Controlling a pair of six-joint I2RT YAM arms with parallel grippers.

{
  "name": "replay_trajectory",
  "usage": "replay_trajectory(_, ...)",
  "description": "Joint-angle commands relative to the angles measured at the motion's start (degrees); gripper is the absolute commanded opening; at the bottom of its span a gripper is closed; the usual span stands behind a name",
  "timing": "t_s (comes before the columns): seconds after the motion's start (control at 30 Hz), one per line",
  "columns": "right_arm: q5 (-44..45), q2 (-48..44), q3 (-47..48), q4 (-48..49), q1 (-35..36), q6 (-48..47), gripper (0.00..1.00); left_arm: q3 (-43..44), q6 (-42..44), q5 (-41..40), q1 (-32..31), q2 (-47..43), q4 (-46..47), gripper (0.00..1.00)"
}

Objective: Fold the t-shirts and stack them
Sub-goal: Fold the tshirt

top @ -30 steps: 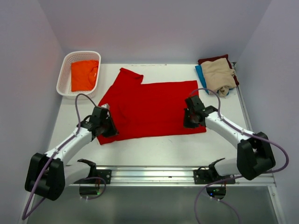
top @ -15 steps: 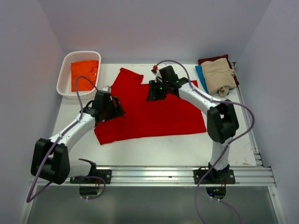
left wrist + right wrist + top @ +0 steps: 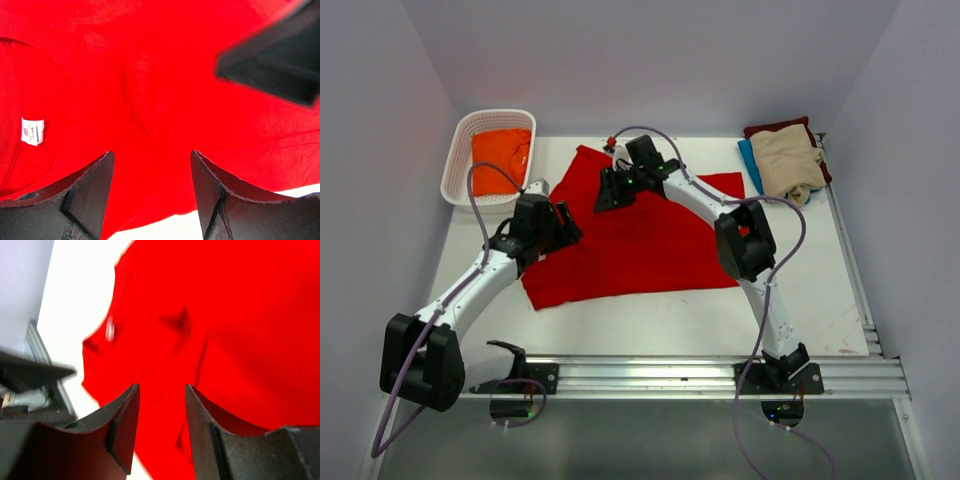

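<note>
Where basket [image 3: 456,160] sits far-left, orange shirt [image 3: 502,160] lies inside | apparently folded

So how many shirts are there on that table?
5: a red one spread in the middle, an orange one in the basket, and beige, maroon and blue piled at the far right. More may be hidden underneath.

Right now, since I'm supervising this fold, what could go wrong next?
1. The left hand and right hand hang open close together over the red t-shirt; they might collide.
2. The cloth is creased beneath them, so a pinch may bunch it and skew the fold.
</note>
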Motion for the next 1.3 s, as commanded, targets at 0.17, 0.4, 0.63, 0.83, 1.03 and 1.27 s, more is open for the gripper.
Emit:
replay_trajectory(0.17, -6.3, 14.2, 17.2, -1.2, 0.9, 3.9, 0.33, -1.8, 0.6, -0.9, 1.4, -3.5, 2.2, 0.66)
replay_trajectory(0.4, -6.5, 15.7, 15.9, 1.0, 1.1, 5.4, 0.31, -2.2, 1.0, -0.3, 2.3, -3.5, 2.2, 0.66)
replay_trajectory(0.63, -5.7, 15.6, 13.7, 2.4, 1.2, 5.6, 0.29, -3.2, 1.0, 0.3, 3.2, -3.2, 2.2, 0.66)
replay_trajectory(0.83, -4.7, 15.9, 12.1, 2.4, 1.2, 5.4, 0.29, -3.8, 1.0, 0.6, 3.8, -3.2, 2.4, 0.65)
replay_trajectory(1.03, -4.8, 16.7, 10.9, 3.1, 1.7, 5.6, 0.29, -4.3, 0.9, 0.6, 4.4, -3.2, 2.8, 0.64)
replay_trajectory(1.27, -5.5, 16.9, 9.8, 4.4, 1.6, 6.5, 0.21, -5.1, 1.2, 2.4, 5.0, -2.8, 3.2, 0.64)
